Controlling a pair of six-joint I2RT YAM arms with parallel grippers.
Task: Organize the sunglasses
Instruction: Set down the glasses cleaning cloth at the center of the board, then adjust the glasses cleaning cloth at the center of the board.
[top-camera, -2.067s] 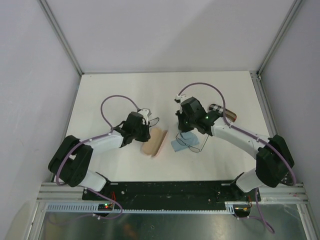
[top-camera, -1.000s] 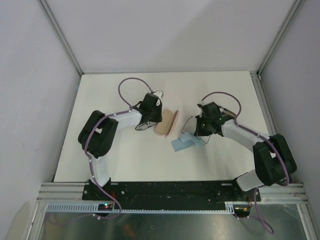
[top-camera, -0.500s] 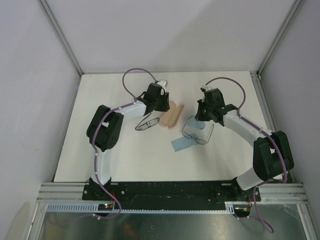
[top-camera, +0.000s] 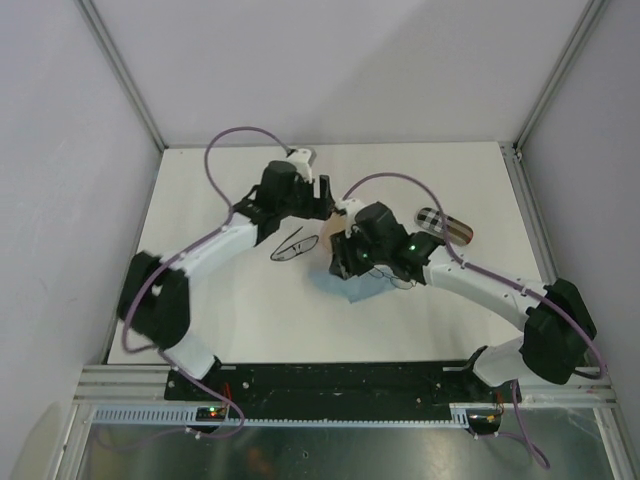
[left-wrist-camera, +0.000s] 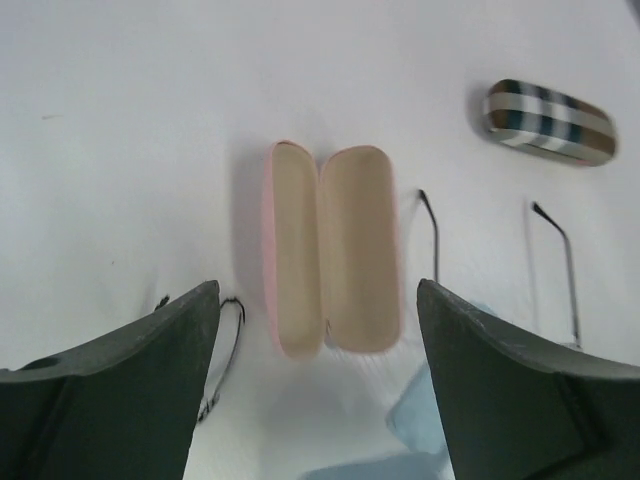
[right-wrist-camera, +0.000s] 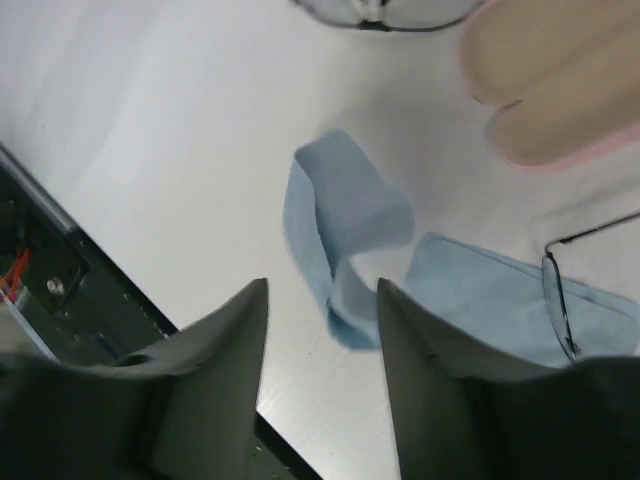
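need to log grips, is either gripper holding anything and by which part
Nothing is held: the left gripper is open, clear of the pink case; the right gripper is open above the blue cloth.

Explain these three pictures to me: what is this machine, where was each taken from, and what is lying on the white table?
It is a robot: two jointed arms bolted at a table's near edge, each ending in two-fingered jaws. The overhead picture comes from a fixed camera above: the left arm is on the left, the right arm on the right. The other two come from small cameras on the wrists; the dark shapes at the bottom are that arm's own jaws. On the white table lie black-rimmed sunglasses, thin wire-framed glasses, an open pink oblong case with beige lining, a closed black-and-white checkered case and a crumpled light blue cloth. Both pairs of jaws stand open; nothing is held.
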